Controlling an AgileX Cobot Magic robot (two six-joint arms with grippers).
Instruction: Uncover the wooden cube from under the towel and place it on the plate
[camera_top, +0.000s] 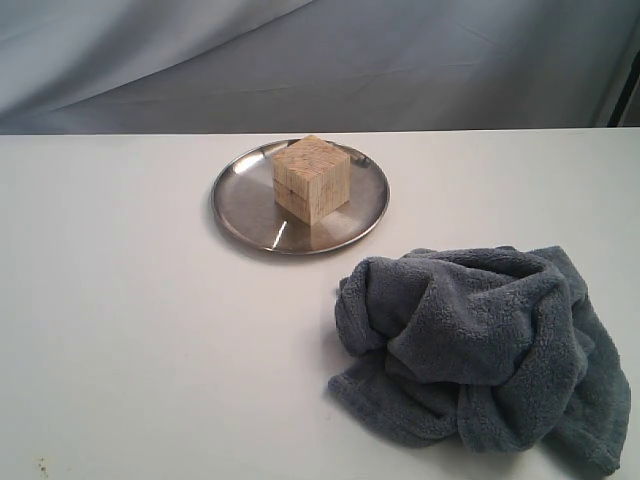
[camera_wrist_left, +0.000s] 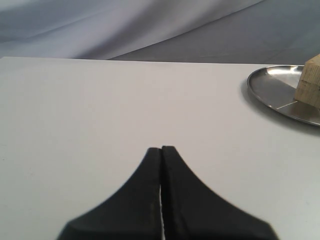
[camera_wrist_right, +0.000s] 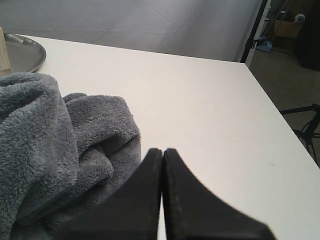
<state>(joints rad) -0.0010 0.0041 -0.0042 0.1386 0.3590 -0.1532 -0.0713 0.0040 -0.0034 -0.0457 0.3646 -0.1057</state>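
Note:
The wooden cube (camera_top: 312, 178) stands uncovered on the steel plate (camera_top: 240, 205) at the back middle of the white table. Bunched in a heap at the front right lies the blue-grey towel (camera_top: 480, 345). Neither gripper shows in the exterior view. My left gripper (camera_wrist_left: 161, 150) is shut with nothing in it, low over bare table, with the plate (camera_wrist_left: 275, 87) and cube (camera_wrist_left: 311, 80) off to one side. My right gripper (camera_wrist_right: 163, 151) is also shut and empty, just beside the towel (camera_wrist_right: 55, 135); the plate's edge (camera_wrist_right: 25, 52) shows beyond the cloth.
The white table (camera_top: 130, 330) ends at a far edge against a grey draped backdrop (camera_top: 300, 60). In the right wrist view the table's side edge (camera_wrist_right: 280, 125) drops off to a floor with a dark stand (camera_wrist_right: 305, 130).

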